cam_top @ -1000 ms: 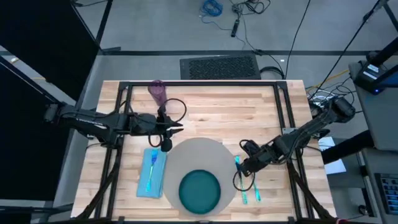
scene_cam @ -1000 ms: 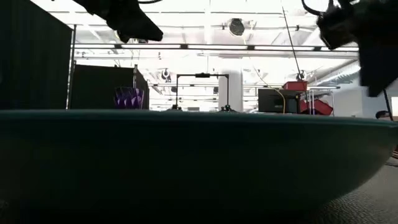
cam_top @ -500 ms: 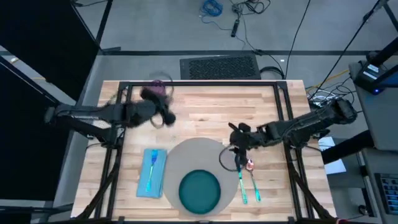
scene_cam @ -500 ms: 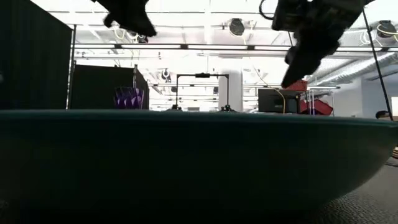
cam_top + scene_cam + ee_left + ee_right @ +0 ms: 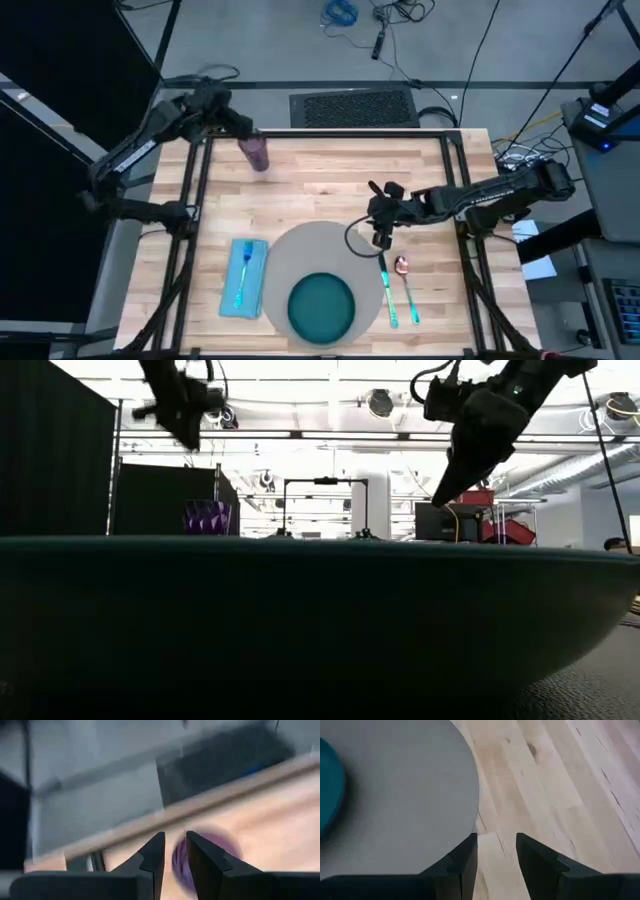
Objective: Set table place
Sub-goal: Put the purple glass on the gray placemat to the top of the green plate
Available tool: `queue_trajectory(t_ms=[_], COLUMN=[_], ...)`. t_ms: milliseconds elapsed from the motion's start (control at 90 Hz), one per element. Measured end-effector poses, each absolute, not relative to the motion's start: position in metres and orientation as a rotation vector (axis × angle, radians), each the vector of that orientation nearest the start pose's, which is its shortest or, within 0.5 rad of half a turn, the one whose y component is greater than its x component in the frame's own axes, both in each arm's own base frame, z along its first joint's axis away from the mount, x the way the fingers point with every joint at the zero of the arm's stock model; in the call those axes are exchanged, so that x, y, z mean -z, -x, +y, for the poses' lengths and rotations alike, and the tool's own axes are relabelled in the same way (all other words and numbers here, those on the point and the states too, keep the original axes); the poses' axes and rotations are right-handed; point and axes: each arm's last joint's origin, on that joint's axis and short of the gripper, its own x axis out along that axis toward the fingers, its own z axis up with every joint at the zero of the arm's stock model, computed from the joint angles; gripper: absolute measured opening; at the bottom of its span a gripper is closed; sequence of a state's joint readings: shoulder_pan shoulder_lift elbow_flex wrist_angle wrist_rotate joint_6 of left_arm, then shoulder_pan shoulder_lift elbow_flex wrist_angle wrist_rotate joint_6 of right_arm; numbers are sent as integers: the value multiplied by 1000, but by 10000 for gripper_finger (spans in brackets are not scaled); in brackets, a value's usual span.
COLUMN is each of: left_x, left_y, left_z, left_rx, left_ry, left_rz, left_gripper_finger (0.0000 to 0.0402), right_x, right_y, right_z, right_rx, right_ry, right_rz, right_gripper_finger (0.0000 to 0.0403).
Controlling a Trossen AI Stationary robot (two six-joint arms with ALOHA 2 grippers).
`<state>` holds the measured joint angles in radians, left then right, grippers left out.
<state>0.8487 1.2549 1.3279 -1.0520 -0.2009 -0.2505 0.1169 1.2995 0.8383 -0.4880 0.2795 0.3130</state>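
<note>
The cup [image 5: 257,152] stands at the far left of the tabletop [image 5: 330,190], well apart from the mat [image 5: 320,270]. The left tool [image 5: 243,128] is just beside it, fingers a narrow gap apart and holding nothing. It could bump the cup and tip it. The right tool [image 5: 381,238] hangs over the mat's edge, a little open and empty. There is one cup, one mat, one plate [image 5: 321,307], one napkin [image 5: 243,277], one fork [image 5: 241,270], one knife [image 5: 387,290] and one spoon [image 5: 405,285].
</note>
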Motion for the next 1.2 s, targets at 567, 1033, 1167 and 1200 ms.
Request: queue_trajectory(t_ms=[567, 1033, 1167, 1200], left_x=[-296, -299, -320, -322], left_y=[-161, -178, -180, -179], left_z=[226, 230, 231, 231], left_rx=[-890, -768, -819, -831], left_ry=[734, 619, 544, 514], left_rz=[1089, 1058, 1041, 1062], left_gripper_finger=[63, 63, 63, 63], right_x=[-225, -225, -225, -225], right_y=[-250, -251, -251, -251], right_z=[23, 22, 20, 20], right_rx=[273, 265, 270, 272], right_ry=[-119, -100, -100, -100], right_rz=[900, 901, 901, 901], right_gripper_finger=[121, 121, 121, 121])
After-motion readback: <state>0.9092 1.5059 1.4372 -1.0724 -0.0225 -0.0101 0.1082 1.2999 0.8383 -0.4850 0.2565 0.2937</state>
